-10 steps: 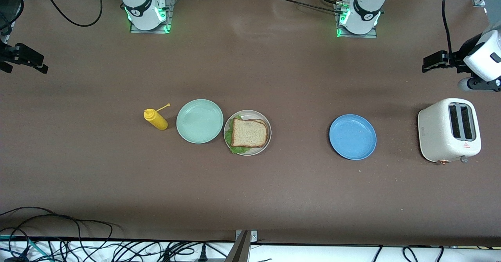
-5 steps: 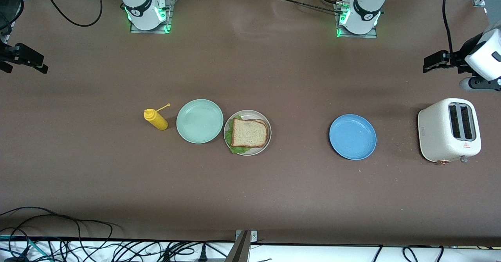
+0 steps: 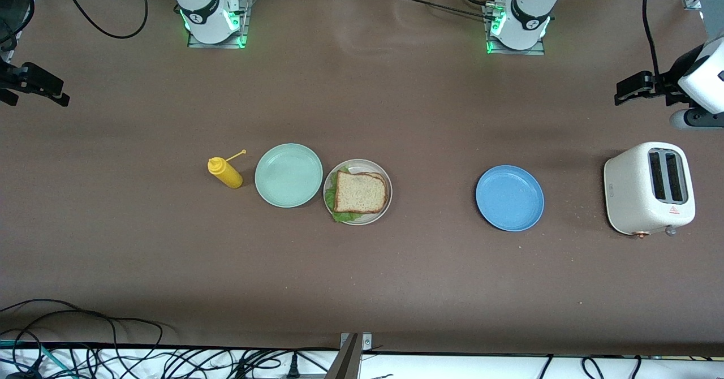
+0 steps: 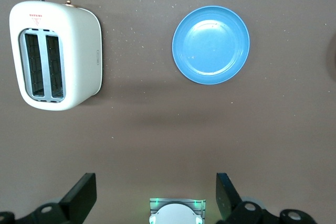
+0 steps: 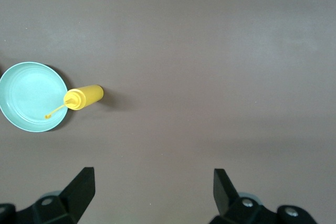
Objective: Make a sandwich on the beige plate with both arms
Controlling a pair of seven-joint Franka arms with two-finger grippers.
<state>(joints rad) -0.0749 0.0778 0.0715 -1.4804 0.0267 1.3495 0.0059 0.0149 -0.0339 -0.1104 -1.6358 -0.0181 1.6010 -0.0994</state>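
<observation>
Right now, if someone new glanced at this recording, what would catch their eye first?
The finished sandwich, brown-crusted bread over green lettuce, sits on the round beige plate mid-table, touching the round mint-green plate with the yellow squeeze bottle beside that. Toward the left arm's end lie the round blue plate and the white two-slot toaster. Both end effectors, left and right, hang open over the table's ends.

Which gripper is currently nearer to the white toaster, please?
The left. The left gripper hangs open over the table's left-arm end, close by the toaster. The right gripper, also open, hangs over the right-arm end, past the yellow mustard bottle.
</observation>
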